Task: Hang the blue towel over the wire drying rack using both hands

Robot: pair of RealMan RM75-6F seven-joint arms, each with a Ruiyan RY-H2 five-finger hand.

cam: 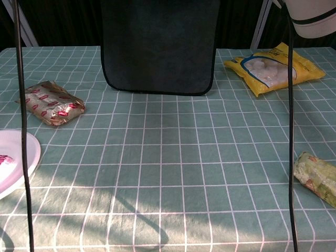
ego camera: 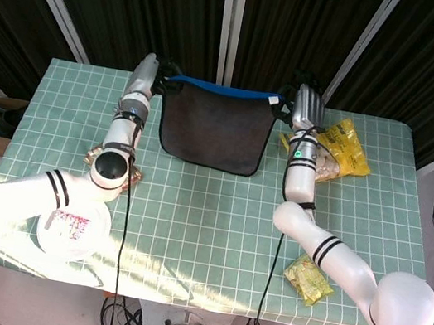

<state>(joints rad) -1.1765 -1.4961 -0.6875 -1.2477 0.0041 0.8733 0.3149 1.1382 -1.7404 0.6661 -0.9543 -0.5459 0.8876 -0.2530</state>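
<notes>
The towel is dark grey with a blue top edge and hangs flat above the far middle of the table. My left hand grips its top left corner. My right hand grips its top right corner. The top edge runs stretched and level between the two hands. The chest view shows the towel as a dark sheet whose lower hem hangs close over the green checked cloth; neither hand shows there, only my right forearm at the top right. I cannot make out a wire drying rack in either view.
A yellow snack bag lies at the far right and a green packet at the near right. A red-patterned packet lies at the left, with a white plate nearer. Arm cables hang in front of the chest camera.
</notes>
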